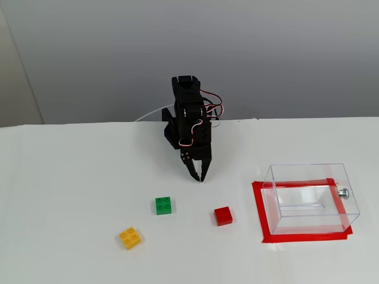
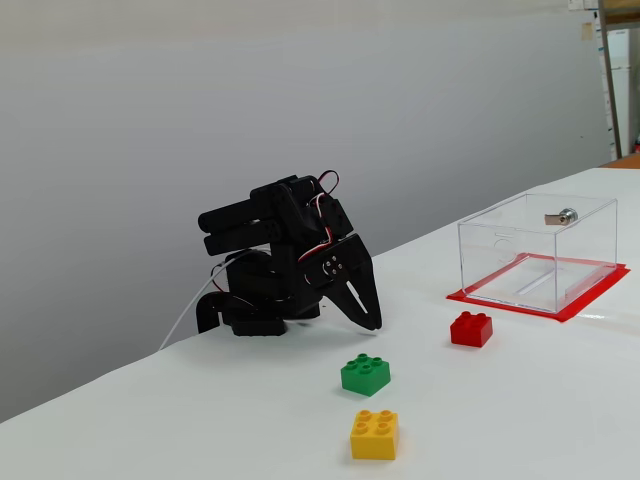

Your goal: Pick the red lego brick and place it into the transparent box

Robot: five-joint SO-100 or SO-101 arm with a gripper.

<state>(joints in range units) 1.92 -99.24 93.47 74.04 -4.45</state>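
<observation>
Arm folded at the table's far edge, fingers pointing down, holding nothing.

The gripper hangs just above the table with its fingers closed together. The red brick (square, studded, bright) lies nearer the front, between the green brick and the clear box, which sits on a red tape outline by the right edge.

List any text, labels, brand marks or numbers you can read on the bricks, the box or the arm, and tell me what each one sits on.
None: neither fixed view shows any readable text.
The red lego brick, green brick and yellow brick: stud tops too small to show any lettering.
The transparent box: clear walls, a silver knob, no label.
The arm and gripper: plain black, no marking legible.
The red tape outline: unmarked.
</observation>
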